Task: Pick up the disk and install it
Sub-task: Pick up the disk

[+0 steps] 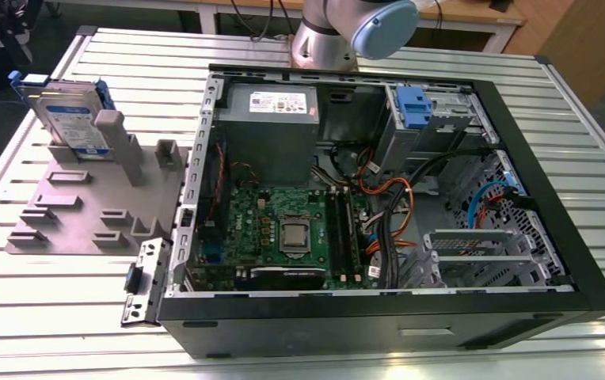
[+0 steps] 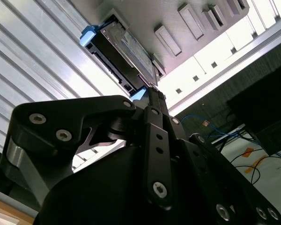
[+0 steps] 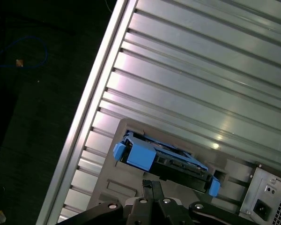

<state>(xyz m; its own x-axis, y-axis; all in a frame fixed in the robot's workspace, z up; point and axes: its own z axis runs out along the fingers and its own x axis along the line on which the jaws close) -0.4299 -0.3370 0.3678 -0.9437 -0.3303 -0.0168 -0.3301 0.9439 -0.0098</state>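
The disk (image 1: 70, 119) stands on edge in a slot of the grey fixture (image 1: 81, 206) at the exterior view's left; it is silver with a white-and-blue label and a blue bracket. Both wrist views show the disk (image 2: 124, 54) (image 3: 166, 157) still seated in the fixture, some way off from my gripper. My gripper (image 2: 153, 93) (image 3: 152, 185) is shut, its black fingers pressed together with nothing between them, and it is aimed toward the disk without touching it.
An open black computer case (image 1: 387, 309) lies on the slatted metal table (image 1: 587, 158), with a grey power supply (image 1: 271, 119), a motherboard and a drive bay with a blue latch (image 1: 413, 107). The table edge and dark floor (image 3: 33, 117) lie beyond the fixture.
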